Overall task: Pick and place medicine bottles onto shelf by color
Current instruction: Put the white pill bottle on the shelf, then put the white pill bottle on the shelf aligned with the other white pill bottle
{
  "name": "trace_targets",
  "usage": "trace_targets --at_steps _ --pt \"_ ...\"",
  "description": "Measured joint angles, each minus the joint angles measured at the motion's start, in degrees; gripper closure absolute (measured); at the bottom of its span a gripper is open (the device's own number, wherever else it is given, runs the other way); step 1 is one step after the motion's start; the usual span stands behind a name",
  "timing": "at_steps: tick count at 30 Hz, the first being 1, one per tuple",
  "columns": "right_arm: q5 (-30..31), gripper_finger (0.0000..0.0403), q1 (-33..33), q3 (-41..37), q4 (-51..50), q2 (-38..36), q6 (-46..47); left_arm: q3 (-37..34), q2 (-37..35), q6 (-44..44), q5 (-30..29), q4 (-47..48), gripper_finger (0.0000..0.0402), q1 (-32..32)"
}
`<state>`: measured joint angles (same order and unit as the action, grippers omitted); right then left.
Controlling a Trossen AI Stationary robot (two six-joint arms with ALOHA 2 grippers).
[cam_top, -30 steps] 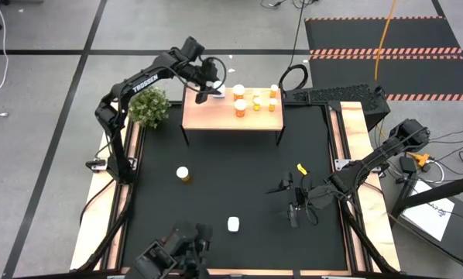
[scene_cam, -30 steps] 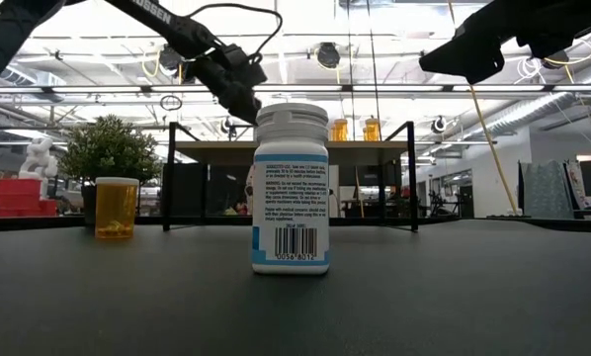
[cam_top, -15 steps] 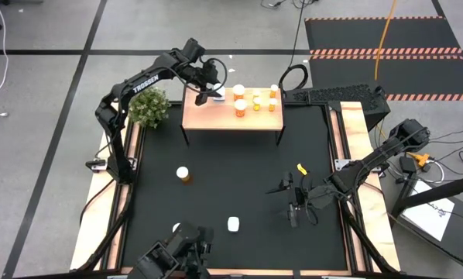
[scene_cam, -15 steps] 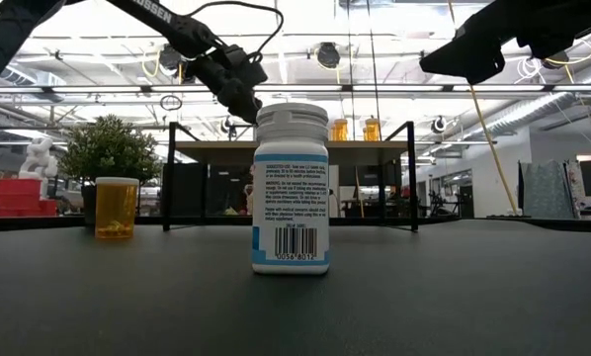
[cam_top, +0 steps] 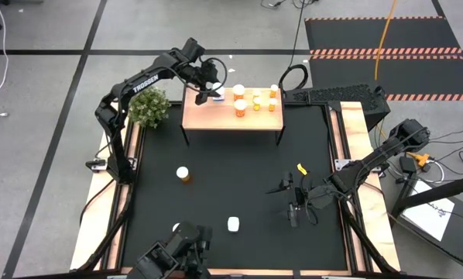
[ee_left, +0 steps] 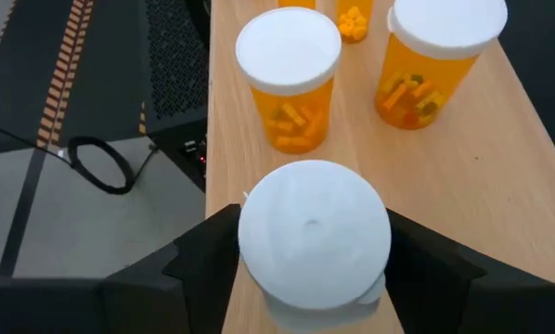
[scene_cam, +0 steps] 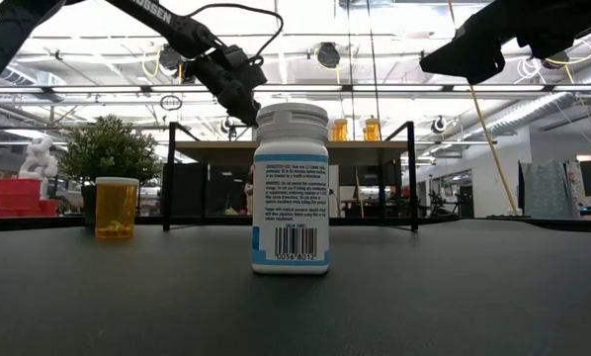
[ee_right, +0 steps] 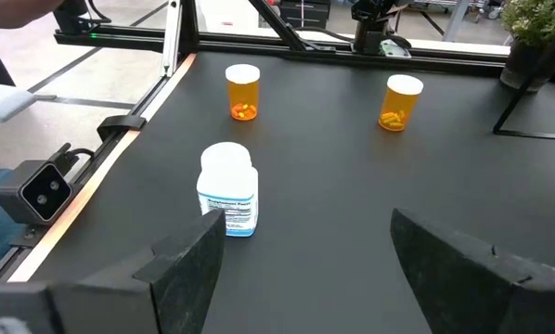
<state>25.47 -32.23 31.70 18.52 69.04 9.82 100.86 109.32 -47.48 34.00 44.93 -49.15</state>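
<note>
Step in hand: I am setting a white bottle (ee_left: 315,232) on the shelf (cam_top: 231,118), at the shelf's 9 o'clock end, apart from the orange ones.
Left gripper: the left gripper (cam_top: 208,91) is at 11 o'clock of the table with the white bottle inside it. I cannot tell if it grasps the bottle or has let it go.
Where the bottle is: it stands upright on the wood near the shelf's edge, just beside the two large orange bottles.
How to do it well: I judge that I should open fully, then go straight up. A sideways pull could tip the bottle off the near edge or push it into the orange neighbour (ee_left: 289,88).
Right gripper: the right gripper (ee_right: 301,232) waits at 4 o'clock over the black mat (cam_top: 239,178), spread wide with nothing in it.
Count, white bottles: two. One is on the shelf and one is on the mat (cam_top: 233,225) at 6 o'clock.
Count, large orange bottles: four. Two are on the shelf (cam_top: 239,99) and two on the mat, at 8 o'clock (cam_top: 183,174) and at 7 o'clock (cam_top: 176,228).
Count, tiny orange bottles: four on the shelf (cam_top: 272,97), as far as I can count, because they are very small.
Still to place: I judge three, all on the mat.
Other things: one plant (cam_top: 148,107) at 10 o'clock and one small yellow thing (cam_top: 301,168) at 3 o'clock.
</note>
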Motion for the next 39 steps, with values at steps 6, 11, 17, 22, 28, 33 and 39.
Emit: trace_targets --at_steps 6,11,17,22,28,33,39 --pt "0.0 0.0103 0.0 0.0 0.0 0.0 0.0 0.0 0.0 0.0 -0.02 -0.23 0.015 0.09" --pt "0.0 0.0103 0.0 0.0 0.0 0.0 0.0 0.0 -0.51 1.02 -0.46 -0.44 0.0149 0.22" --pt "-0.02 0.0103 -0.02 0.0 0.0 0.0 0.0 0.0 -3.94 2.68 -1.51 -1.16 0.0149 1.59" --pt "-0.02 0.0103 -0.02 0.0 -0.04 0.0 1.44 0.0 -8.77 6.28 -4.47 -0.04 0.0149 4.85" --pt "-0.02 0.0103 -0.02 0.0 0.0 0.0 3.21 0.02 -14.26 12.09 -10.38 6.45 0.0149 12.98" --pt "0.04 0.0103 -0.02 0.0 0.44 0.49 5.12 0.02 -16.94 15.42 -16.62 14.74 0.0149 22.73" --pt "0.11 0.0103 -0.02 0.0 3.21 4.5 7.08 -0.21 -17.45 23.07 -20.91 22.39 0.0149 35.4"
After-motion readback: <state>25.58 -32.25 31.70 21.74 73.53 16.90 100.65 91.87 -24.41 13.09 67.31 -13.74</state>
